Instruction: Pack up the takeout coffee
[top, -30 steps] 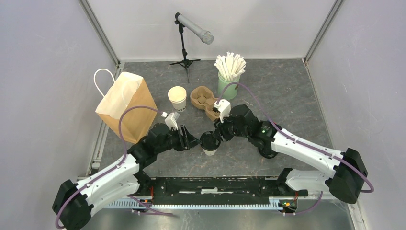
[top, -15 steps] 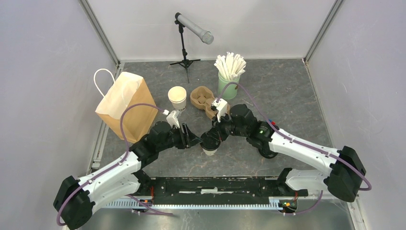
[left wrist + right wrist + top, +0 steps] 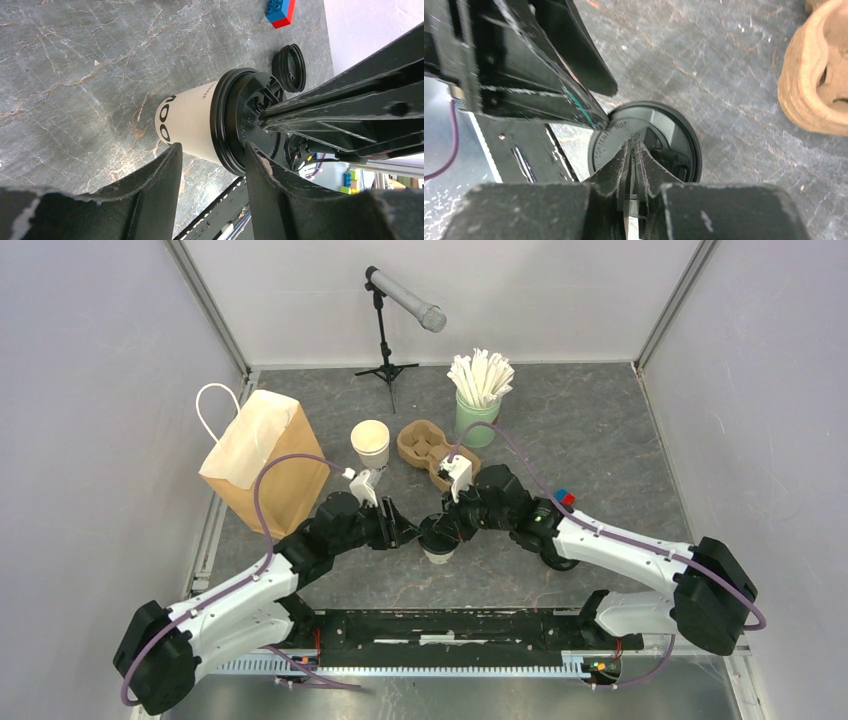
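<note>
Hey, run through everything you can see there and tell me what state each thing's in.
White paper takeout coffee cup: upright, black lid on.
Right tool: shut, tips on that lid.
Left tool: open, tips beside the cup.
Brown paper bag: standing upright.
Stack of cream cups: upright, lidless.
Brown pulp cup carrier: visible wells empty.
Loose black lid: lying on the table.
Green cup of white straws: upright.

Both arms are stretched forward and bent inward, so that the two grippers are set nearly tip to tip. The left gripper [image 3: 402,531] is held low and level, its fingers [image 3: 155,185] spread apart. The right gripper [image 3: 440,528] is angled downward, its fingers [image 3: 619,165] pressed together.
</note>
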### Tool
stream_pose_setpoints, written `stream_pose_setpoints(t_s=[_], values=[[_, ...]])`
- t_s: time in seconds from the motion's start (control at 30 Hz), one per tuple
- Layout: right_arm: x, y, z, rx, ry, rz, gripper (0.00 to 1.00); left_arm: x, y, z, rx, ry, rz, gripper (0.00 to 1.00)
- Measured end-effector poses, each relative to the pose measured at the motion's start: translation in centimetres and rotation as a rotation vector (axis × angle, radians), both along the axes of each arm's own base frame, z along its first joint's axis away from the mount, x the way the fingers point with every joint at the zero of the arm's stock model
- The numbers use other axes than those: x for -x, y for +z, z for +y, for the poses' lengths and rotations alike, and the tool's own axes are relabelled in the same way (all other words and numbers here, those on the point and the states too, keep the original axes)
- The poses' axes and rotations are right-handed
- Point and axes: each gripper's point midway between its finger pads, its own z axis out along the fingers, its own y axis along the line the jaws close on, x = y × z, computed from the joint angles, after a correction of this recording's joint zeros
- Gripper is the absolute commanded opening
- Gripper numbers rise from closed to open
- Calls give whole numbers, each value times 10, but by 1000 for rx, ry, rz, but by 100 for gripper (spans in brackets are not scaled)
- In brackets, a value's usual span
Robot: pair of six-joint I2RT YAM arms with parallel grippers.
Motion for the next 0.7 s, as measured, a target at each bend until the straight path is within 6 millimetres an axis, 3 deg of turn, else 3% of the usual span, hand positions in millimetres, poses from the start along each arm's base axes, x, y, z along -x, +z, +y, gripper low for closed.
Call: stream_pose_setpoints(t_s=[0.1, 0.7], values=[[2, -15, -7, 30, -11, 13, 11, -1, 0, -1, 1, -1, -2, 55], [-2, -19, -8, -32, -34, -53, 11, -7, -4, -7, 9, 0, -7, 45]])
